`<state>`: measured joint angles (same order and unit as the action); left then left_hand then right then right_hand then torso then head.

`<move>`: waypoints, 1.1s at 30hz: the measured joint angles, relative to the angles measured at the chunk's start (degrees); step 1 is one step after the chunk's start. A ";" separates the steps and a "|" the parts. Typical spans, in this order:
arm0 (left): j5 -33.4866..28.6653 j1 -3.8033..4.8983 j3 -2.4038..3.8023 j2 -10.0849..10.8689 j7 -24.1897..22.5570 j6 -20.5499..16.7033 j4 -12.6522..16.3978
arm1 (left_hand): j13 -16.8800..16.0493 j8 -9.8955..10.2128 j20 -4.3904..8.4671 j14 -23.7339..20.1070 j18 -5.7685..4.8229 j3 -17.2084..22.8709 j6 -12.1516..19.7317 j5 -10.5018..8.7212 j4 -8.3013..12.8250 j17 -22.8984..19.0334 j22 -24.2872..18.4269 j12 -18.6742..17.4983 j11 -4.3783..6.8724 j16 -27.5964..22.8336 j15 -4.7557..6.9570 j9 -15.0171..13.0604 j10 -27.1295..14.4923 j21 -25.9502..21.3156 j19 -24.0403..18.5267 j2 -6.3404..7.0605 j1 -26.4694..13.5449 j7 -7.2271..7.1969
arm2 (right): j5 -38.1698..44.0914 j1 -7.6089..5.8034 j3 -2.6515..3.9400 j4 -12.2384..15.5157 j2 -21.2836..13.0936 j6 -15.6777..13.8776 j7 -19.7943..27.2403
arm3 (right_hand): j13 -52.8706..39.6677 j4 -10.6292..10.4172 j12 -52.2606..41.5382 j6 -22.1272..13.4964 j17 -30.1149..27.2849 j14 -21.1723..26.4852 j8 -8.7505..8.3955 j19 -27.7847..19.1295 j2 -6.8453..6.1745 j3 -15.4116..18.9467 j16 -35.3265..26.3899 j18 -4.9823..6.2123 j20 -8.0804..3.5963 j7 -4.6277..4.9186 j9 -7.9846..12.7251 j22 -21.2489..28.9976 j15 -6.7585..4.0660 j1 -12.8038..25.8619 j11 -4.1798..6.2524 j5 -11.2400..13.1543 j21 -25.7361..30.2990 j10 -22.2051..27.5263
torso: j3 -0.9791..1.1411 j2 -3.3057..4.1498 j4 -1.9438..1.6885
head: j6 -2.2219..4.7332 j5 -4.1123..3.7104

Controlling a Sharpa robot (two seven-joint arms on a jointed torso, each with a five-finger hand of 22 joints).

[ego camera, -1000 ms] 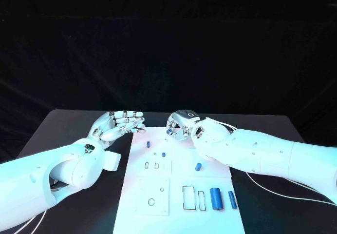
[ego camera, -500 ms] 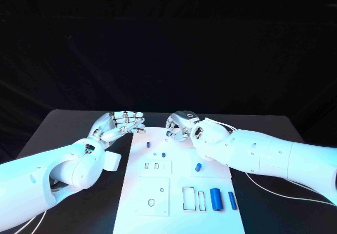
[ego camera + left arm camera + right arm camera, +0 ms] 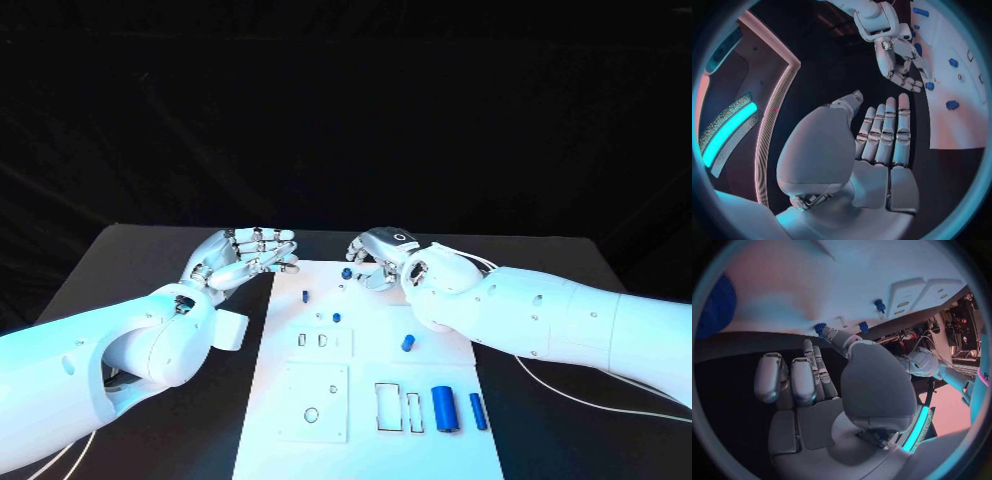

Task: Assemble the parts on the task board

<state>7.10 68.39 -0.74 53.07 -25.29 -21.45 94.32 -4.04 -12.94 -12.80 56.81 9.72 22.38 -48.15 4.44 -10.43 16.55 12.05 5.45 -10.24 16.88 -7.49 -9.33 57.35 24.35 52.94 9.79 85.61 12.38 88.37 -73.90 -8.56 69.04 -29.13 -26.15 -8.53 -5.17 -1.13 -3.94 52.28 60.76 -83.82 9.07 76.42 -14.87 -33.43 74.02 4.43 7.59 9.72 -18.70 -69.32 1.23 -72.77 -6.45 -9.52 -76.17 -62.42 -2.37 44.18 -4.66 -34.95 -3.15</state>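
Several blue parts [image 3: 444, 407] are left loose on the task board [image 3: 368, 440]; one small part [image 3: 346, 272] is near the open right robot hand [image 3: 378, 262], while the left robot hand [image 3: 245, 256] is kept spread.

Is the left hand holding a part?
No, the left hand hovers with nothing in it beside the board.
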 measured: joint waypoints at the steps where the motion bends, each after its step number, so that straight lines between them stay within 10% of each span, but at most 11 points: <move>1: 0.00 0.00 0.00 0.03 0.01 0.01 -0.01 | 0.00 0.00 0.00 0.00 0.00 0.00 0.00 0.00 0.00 0.00 0.00 0.00 0.00 0.00 0.00 0.00 0.00 0.00 0.00 0.00 0.00 0.00 | 0.00 -0.02 0.00 0.70 -0.69 -0.08 -0.01 | 0.00 -0.14 -0.21 0.00 0.00 0.00 0.00 0.00 0.00 0.15 0.00 0.00 0.00 0.00 0.00 -0.06 0.00 0.00 0.00 0.00 0.00 0.00 | -0.01 0.00 0.03 | -0.02 0.01; 15: 0.01 0.01 -0.02 0.33 0.05 0.16 -0.31 | 0.00 0.00 0.00 0.00 0.00 0.00 0.00 0.00 0.00 0.11 0.14 0.02 0.00 0.00 0.00 0.01 0.00 0.00 0.00 0.00 0.00 0.00 | -6.80 -1.03 0.77 11.14 -14.42 -0.64 -0.35 | -6.89 -1.24 -10.67 0.58 5.80 -0.11 -0.24 4.48 -1.14 6.98 4.24 -0.06 -1.78 -1.03 -0.68 -5.64 -1.61 -0.11 2.10 -2.64 -4.29 -12.38 | 0.17 -0.04 0.49 | 0.41 -0.63; 18: 0.01 0.01 -0.01 0.32 0.06 0.20 -0.35 | 0.00 0.00 0.00 0.00 -0.01 0.00 0.00 0.00 0.00 0.11 0.14 0.02 0.00 0.00 0.00 0.01 0.00 0.00 0.00 0.00 0.00 0.00 | -9.12 -1.08 0.82 11.39 -15.72 0.05 -0.42 | -23.65 -2.88 -26.81 -2.11 9.07 -0.21 0.95 5.83 0.93 16.64 6.46 -0.95 -2.28 -1.47 -1.91 -5.63 -1.88 -3.23 3.38 -4.22 -5.73 -10.06 | 0.23 -0.02 0.58 | 0.46 -0.58; 23: 0.01 0.01 -0.01 0.30 0.07 0.26 -0.45 | 0.00 0.00 0.00 0.00 0.00 0.00 0.00 0.00 0.00 0.10 0.14 0.02 0.00 0.00 0.00 0.01 0.00 0.00 0.00 0.00 0.00 0.00 | -12.15 -1.12 0.86 10.36 -16.45 2.27 -0.73 | -61.79 -8.45 -64.92 -4.23 14.11 -0.17 4.20 7.32 2.85 24.57 11.51 -1.99 -1.52 -0.66 -3.46 -5.63 -1.62 -6.84 2.26 -5.04 -8.79 -13.36 | 0.24 -0.01 0.53 | 0.45 -0.71; 33: 0.01 0.01 -0.02 0.24 0.11 0.35 -0.62 | 0.00 0.00 0.00 0.00 -0.01 0.00 0.00 0.00 0.00 0.10 0.13 0.02 0.00 0.00 0.00 0.02 0.00 0.00 0.00 0.01 -0.01 0.00 | -14.99 -1.07 0.87 7.79 -15.89 5.80 -1.38 | -69.80 -12.09 -75.43 -5.11 14.20 -0.10 5.81 7.51 2.85 26.76 13.45 -2.52 -1.33 -0.02 -3.87 -5.63 -1.12 -9.07 1.72 -5.48 -10.20 -17.97 | 0.23 0.07 0.49 | 0.32 -0.68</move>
<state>7.11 68.40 -0.75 53.30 -25.18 -21.10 93.70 -4.04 -12.94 -12.80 56.81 9.72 22.38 -48.15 4.44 -10.43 16.65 12.18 5.47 -10.24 16.88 -7.49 -9.31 57.35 24.35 52.93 9.81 85.60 12.38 73.38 -74.97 -7.69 76.83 -45.02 -20.35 -9.91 -74.97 -13.22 -79.37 47.17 74.96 -83.92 14.88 83.92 -12.01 -6.67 87.47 1.91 6.26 9.71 -22.57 -74.94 0.11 -81.84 -4.73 -15.00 -86.37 -80.39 -2.15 44.25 -4.17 -34.62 -3.83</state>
